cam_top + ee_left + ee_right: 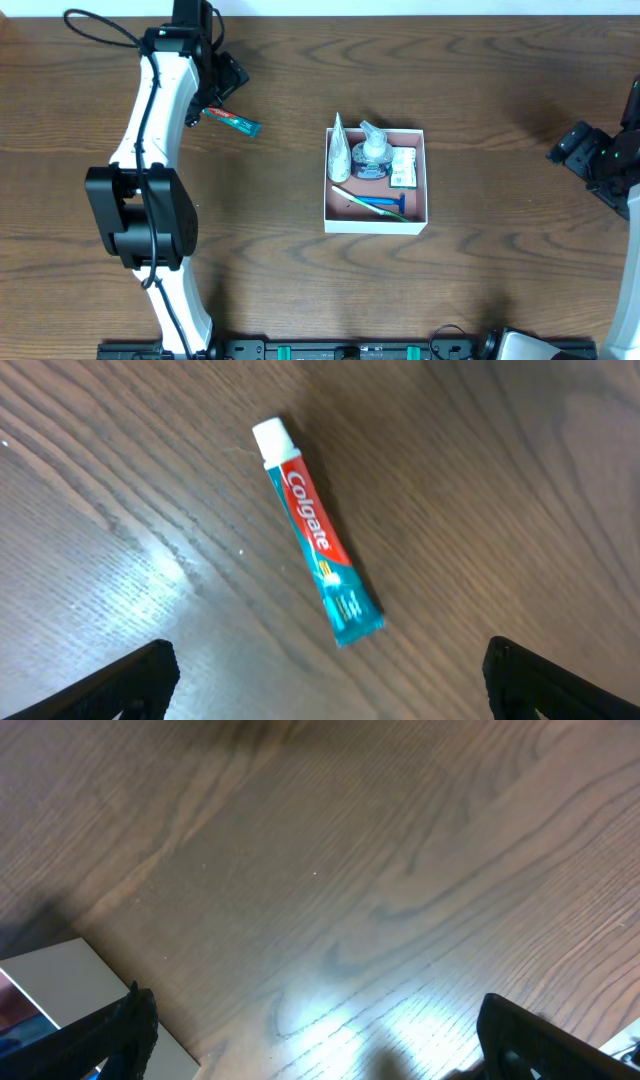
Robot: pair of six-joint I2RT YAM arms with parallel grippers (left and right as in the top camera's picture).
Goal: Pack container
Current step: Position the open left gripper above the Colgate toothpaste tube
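Left gripper (228,85) is spread wide and holds nothing. Its wrist view cuts off all but two dark fingertips (140,678) at the lower corners. A Colgate toothpaste tube (318,532) lies flat on the wood table (480,70) just ahead of them, untouched. Right gripper (572,150) is also wide and empty, and the frame edge crops its arm. The container (375,224) sits well apart from both, between them. Its toiletries overlap and their labels are unreadable.
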